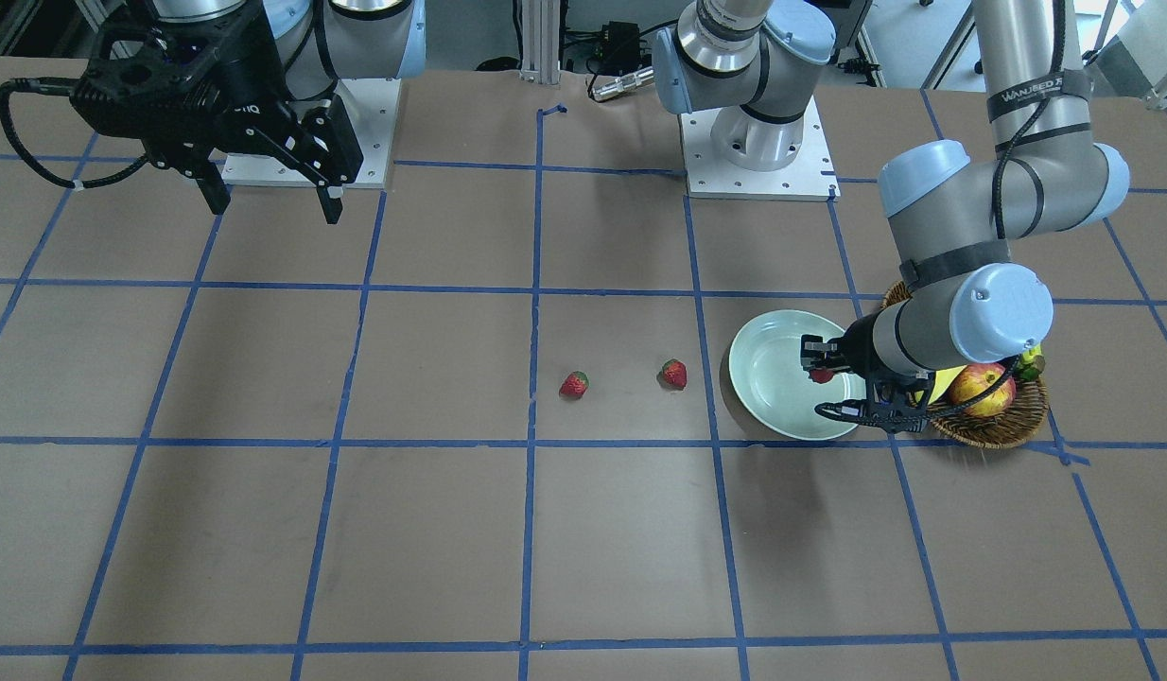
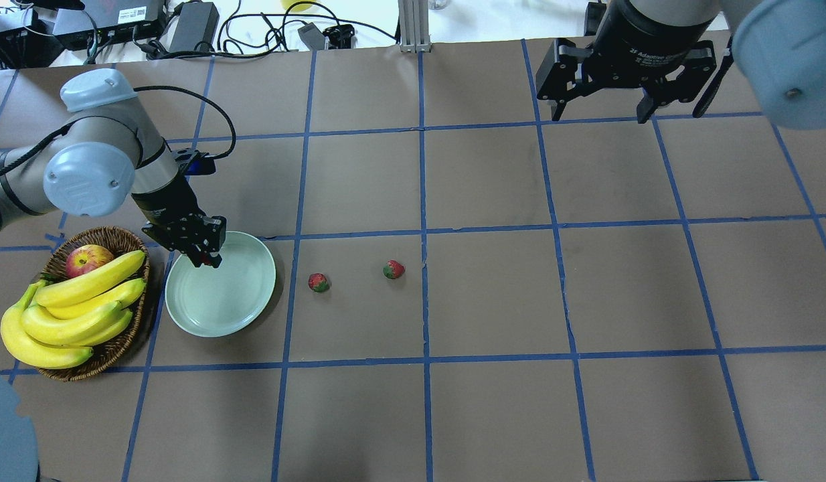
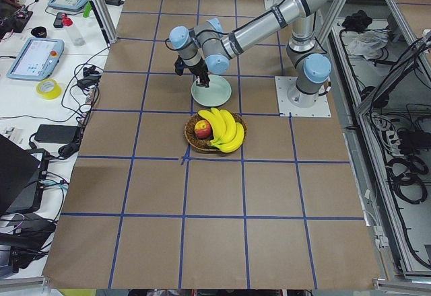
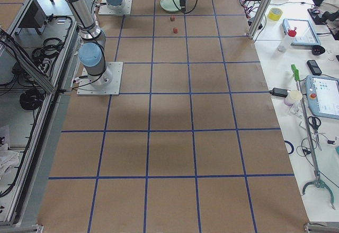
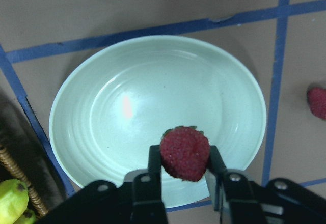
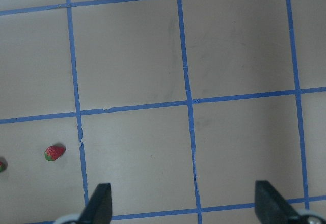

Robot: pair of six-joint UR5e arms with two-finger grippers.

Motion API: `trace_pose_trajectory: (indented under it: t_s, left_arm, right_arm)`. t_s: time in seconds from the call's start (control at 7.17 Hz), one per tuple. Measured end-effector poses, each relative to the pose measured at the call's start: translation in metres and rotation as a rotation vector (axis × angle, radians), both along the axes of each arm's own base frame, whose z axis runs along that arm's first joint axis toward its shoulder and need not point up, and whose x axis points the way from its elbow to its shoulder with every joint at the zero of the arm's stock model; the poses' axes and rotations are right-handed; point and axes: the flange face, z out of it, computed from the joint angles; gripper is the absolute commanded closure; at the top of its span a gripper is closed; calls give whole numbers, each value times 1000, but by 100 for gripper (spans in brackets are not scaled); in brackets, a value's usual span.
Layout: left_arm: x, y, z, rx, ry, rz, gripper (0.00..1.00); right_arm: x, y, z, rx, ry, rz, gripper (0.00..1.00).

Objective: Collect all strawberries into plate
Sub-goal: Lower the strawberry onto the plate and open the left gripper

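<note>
The left pincer [image 5: 184, 158] is pinching one strawberry [image 1: 821, 376] above the plate [image 5: 102, 107], which is holding none. Two other strawberries [image 1: 574, 384] [image 1: 674, 374] are lying on the table [image 1: 262, 530], the right pincer [image 1: 274, 206] hanging spread.

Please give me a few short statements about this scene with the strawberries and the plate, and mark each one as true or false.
1. The left hand holds a strawberry above the plate. True.
2. Three strawberries lie on the table. False: only two strawberries lie there, both outside the plate.
3. The right hand is shut on a fruit. False: it is open and empty.
4. The basket holds bananas and an apple. True.
</note>
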Motion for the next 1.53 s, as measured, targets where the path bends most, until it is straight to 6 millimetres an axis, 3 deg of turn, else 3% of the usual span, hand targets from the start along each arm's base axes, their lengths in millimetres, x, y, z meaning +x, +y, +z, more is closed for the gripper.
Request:
trace_pose_trajectory:
  t_s: [0.14, 0.28, 0.56, 0.84, 0.98, 1.12, 1.4, 1.53]
  left_arm:
    - [6, 5, -11, 21, 3, 14, 24]
    - [8, 7, -17, 30, 5, 18, 0]
    - [10, 4, -16, 18, 2, 24, 0]
    - [5, -7, 2, -25, -13, 61, 0]
    - [-16, -17, 14, -54, -23, 127, 0]
    - [-53, -22, 20, -66, -36, 205, 0]
    - [-130, -19, 20, -62, -41, 400, 0]
    - [-152, -15, 16, -35, -37, 498, 0]
  right_arm:
    - [0, 0, 0, -1, 0, 0, 0]
    - [0, 0, 0, -1, 0, 0, 0]
    - [0, 0, 0, 0, 0, 0, 0]
    - [-1, 0, 0, 0, -1, 0, 0]
    - [-1, 0, 0, 0, -1, 0, 0]
    - [0, 0, 0, 1, -1, 0, 0]
    - [0, 0, 0, 1, -1, 0, 0]
    - [0, 0, 0, 1, -1, 0, 0]
